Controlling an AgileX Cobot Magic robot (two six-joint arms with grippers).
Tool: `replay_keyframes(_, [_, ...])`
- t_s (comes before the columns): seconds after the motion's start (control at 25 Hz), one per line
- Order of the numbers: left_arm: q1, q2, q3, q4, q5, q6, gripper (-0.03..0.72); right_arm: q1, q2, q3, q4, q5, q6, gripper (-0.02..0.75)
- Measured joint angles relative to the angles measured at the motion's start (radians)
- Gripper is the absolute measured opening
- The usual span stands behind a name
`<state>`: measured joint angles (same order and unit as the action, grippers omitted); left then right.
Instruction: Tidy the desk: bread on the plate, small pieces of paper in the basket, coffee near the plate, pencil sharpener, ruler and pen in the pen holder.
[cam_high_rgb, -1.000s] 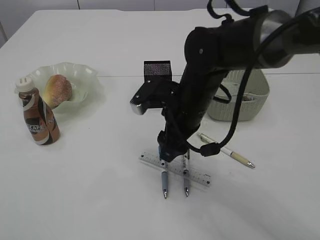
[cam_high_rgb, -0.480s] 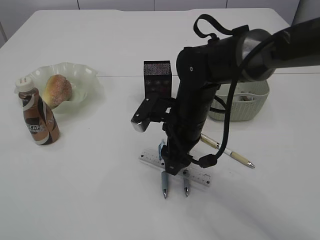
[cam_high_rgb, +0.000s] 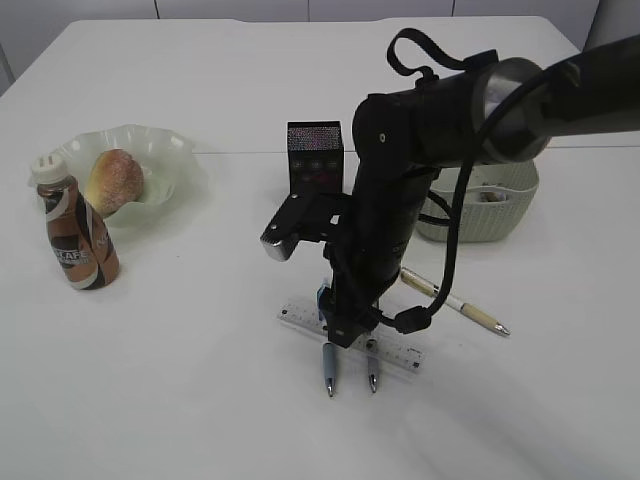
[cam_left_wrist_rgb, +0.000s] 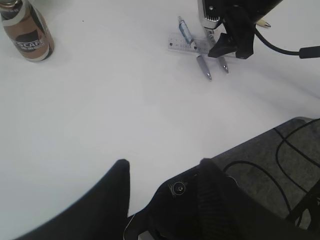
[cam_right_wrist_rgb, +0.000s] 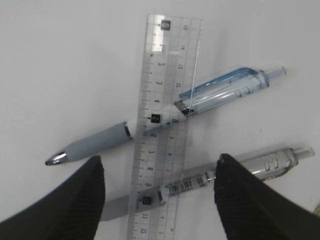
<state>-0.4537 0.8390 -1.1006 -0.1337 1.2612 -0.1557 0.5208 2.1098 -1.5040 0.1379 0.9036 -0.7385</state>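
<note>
Down at the front-middle of the white surface (cam_high_rgb: 200, 380), the right end effector (cam_right_wrist_rgb: 159, 197) is hanging right over the clear ruler (cam_right_wrist_rgb: 165, 135), with both dark fingers (cam_right_wrist_rgb: 65, 205) spread wide and nothing between them. Wrist view shows it best: the ruler lies across two pens, a blue-barrelled pen (cam_right_wrist_rgb: 200, 102) with a grey grip and a clear pen (cam_right_wrist_rgb: 235, 170) with a printed label. Can't tell for sure if the fingertips are touching the surface or just above it.

From the exterior view the right arm (cam_high_rgb: 420, 140) comes in from the upper right and bends down onto that pile, so a good bit of the ruller is hidden. A third pen, the cream-tipped pen (cam_high_rgb: 470, 312), lies on its own just right of the arm.

Other stuff:
- black pen holder (cam_high_rgb: 315, 150) stands upright behind the arm, middle of the surface
- grey-green basket (cam_high_rgb: 490, 205) is at the right, partly hidden by the arm, something whitish inside but can't make it out
- bread (cam_high_rgb: 113, 180) is sitting in the pale green plate (cam_high_rgb: 170, 150) at the left
- coffee (cam_high_rgb: 72, 235) stands upright just in front of the plate

The left end effector (cam_left_wrist_rgb: 160, 180) is parked high near the front edge, half spread, holding nothing.
</note>
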Motion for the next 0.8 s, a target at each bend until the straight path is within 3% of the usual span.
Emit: replay_keyframes(0.8, [0.000,0.000,0.000,0.000,0.000,0.000,0.335,0.000,0.060,0.000,0.005,-0.023,0.014,0.507])
